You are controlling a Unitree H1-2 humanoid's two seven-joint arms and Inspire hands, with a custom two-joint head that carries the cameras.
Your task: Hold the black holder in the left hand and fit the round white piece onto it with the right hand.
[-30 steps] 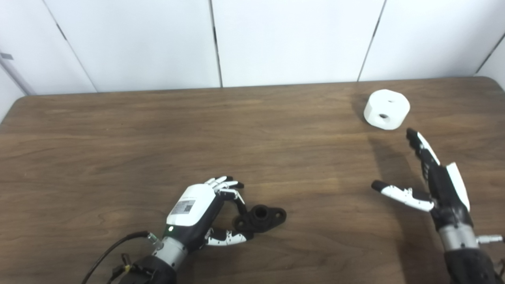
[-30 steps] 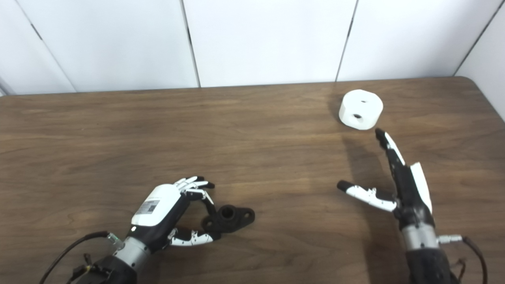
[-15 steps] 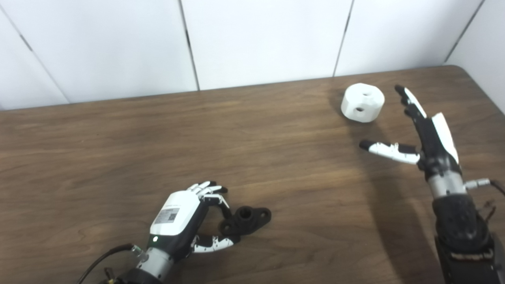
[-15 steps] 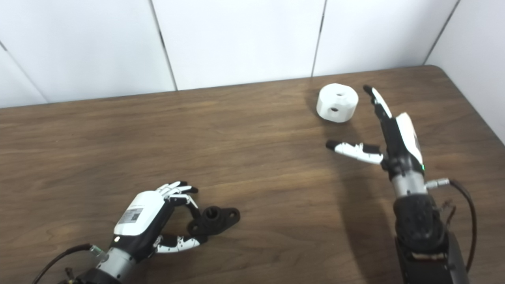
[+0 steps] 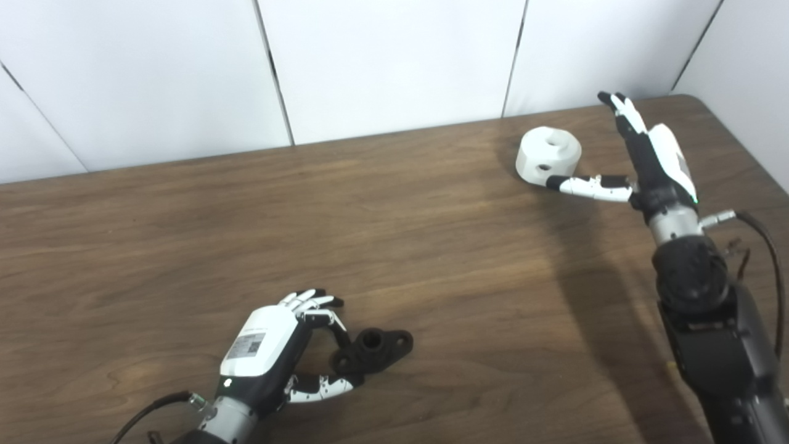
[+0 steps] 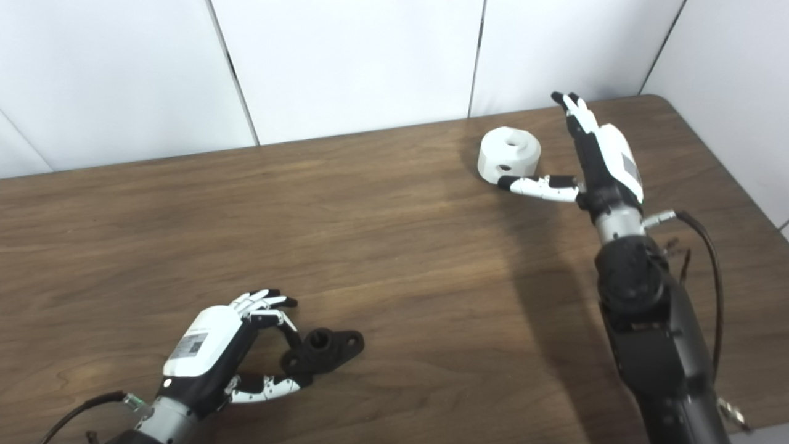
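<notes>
**Both hands beside their parts on the tabletop**

The black holder lies flat on the brown wood-grain tabletop near its front edge, left of centre; it is a small flanged piece with a raised round collar in the middle and a hole in the ear at its right end. The left hand sits just to its left, the fingers curled over the holder's near end and the thumb reaching in below it; the fingertips look to be at or against the holder's left end, though whether they actually grip it cannot be told from either view; the holder rests on the tabletop, not lifted.

The round white piece stands at the far right of the tabletop, close to the white panelled wall; it is a short thick cylinder with one hole in its top face and another in its side wall. The right hand is just to the right of it, wide open; its fingers point straight away toward the wall, apart from the piece, while the thumb stretches leftward with its tip at the piece's near lower side, touching or nearly so.

A small grey label sits on the white back of the left hand, with a printed code-like square; its writing is too small to read.
</notes>
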